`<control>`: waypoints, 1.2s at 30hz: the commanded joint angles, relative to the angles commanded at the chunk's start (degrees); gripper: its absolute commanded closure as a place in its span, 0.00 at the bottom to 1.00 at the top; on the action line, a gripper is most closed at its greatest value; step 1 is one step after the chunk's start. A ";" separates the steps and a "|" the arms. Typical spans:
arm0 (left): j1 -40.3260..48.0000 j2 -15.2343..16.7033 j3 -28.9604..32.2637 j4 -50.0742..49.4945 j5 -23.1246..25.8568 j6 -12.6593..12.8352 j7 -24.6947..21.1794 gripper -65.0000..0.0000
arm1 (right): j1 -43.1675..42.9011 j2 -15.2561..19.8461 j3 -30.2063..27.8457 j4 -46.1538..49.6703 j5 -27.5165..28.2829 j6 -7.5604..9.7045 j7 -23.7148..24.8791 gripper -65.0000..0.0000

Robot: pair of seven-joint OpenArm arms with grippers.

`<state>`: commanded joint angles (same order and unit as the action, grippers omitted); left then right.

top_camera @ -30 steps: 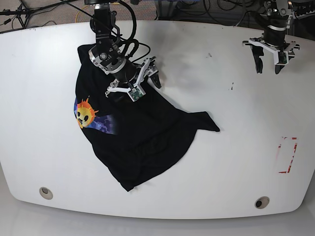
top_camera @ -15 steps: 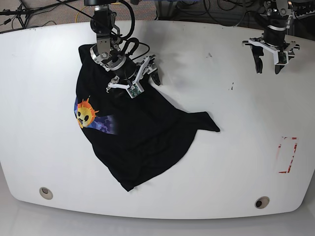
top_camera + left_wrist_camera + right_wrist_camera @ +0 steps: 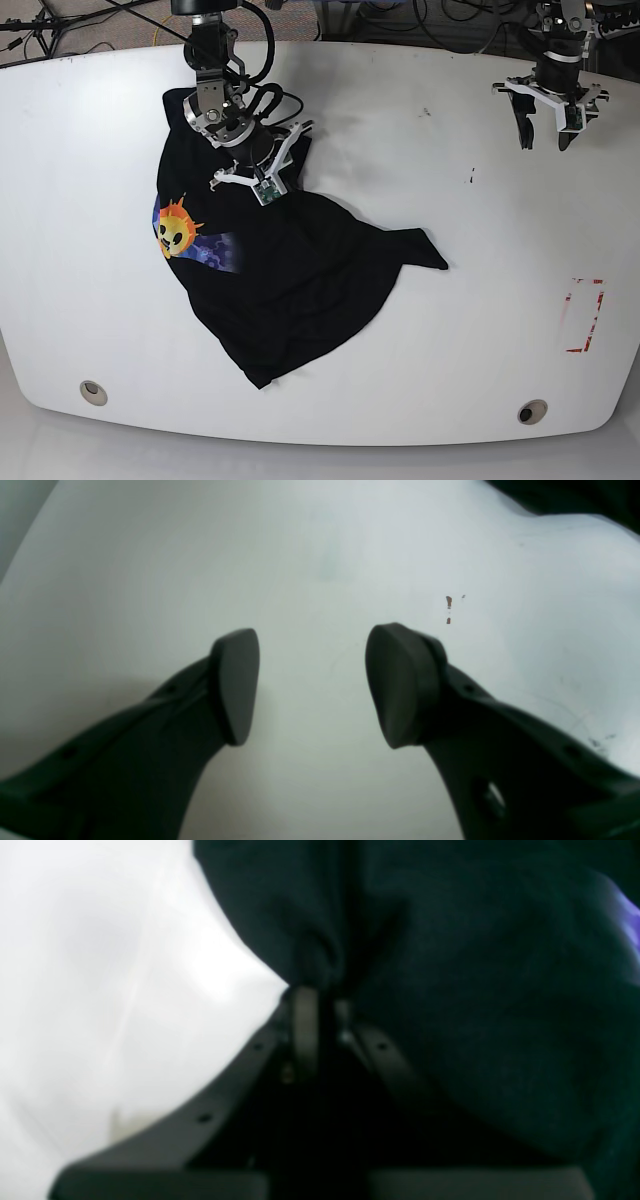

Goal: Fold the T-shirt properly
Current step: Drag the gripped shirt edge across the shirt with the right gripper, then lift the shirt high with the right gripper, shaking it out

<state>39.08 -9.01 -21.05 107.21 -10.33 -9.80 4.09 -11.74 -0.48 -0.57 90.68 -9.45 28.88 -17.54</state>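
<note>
**A:** How far along is the fold?

**B:** Barely begun, as I judge it. On the white bench [image 3: 420, 330] the black T-shirt [image 3: 290, 270] lies crumpled on the base view's left half, spread in a slanted, uneven shape with a point of cloth trailing toward the middle. No neat edge or fold shows.

**A:** Which way up is it?

**B:** The sun-face print [image 3: 173, 232] shows at its left edge, with a blue-purple patch just beside it.

**A:** And the arms?

**B:** The right gripper [image 3: 262, 170] is at the shirt's upper edge. In its wrist view its jaws are closed together with a pinch of black cloth bunched between them. The left gripper [image 3: 545, 135] hangs over bare bench at the far corner, well apart from the shirt, its jaws wide apart and empty.

**A:** So what remains?

**B:** Nearly all of it, I think: spreading the shirt flat, then every fold.
</note>
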 joint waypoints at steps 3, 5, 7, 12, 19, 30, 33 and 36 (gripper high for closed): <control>-0.35 0.00 0.00 0.00 0.00 0.00 0.00 0.46 | -1.49 0.00 0.00 3.43 0.00 0.00 0.00 1.00; -1.14 0.00 0.00 0.00 0.00 0.00 0.00 0.46 | -2.46 0.00 0.00 5.54 0.00 0.00 -0.09 1.00; -1.58 0.00 -0.09 0.00 0.00 0.00 0.00 0.46 | -3.69 0.00 0.00 8.44 0.00 0.00 -0.18 1.00; -1.76 0.00 -0.09 -0.09 0.00 0.00 0.00 0.46 | -6.15 -0.79 0.00 17.32 0.26 0.00 -4.04 1.00; -1.85 -0.09 0.97 -0.09 0.09 0.00 0.00 0.46 | -5.71 -1.93 0.00 23.91 0.09 0.00 -6.33 1.00; -1.85 -0.35 3.43 -0.09 0.09 0.00 0.00 0.46 | 3.34 -1.93 0.00 25.32 0.00 0.00 -12.75 1.00; -1.85 -0.35 3.43 -0.09 0.09 0.00 0.00 0.46 | 5.80 -1.93 0.00 25.23 0.00 0.00 -14.51 1.00; -1.93 -0.35 3.43 -0.09 0.09 0.00 0.00 0.46 | 8.26 -1.93 0.00 25.14 0.00 0.00 -16.18 1.00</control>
<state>37.14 -9.36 -17.63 107.12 -10.24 -9.80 4.09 -3.47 -2.42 -0.57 115.82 -9.45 28.88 -33.71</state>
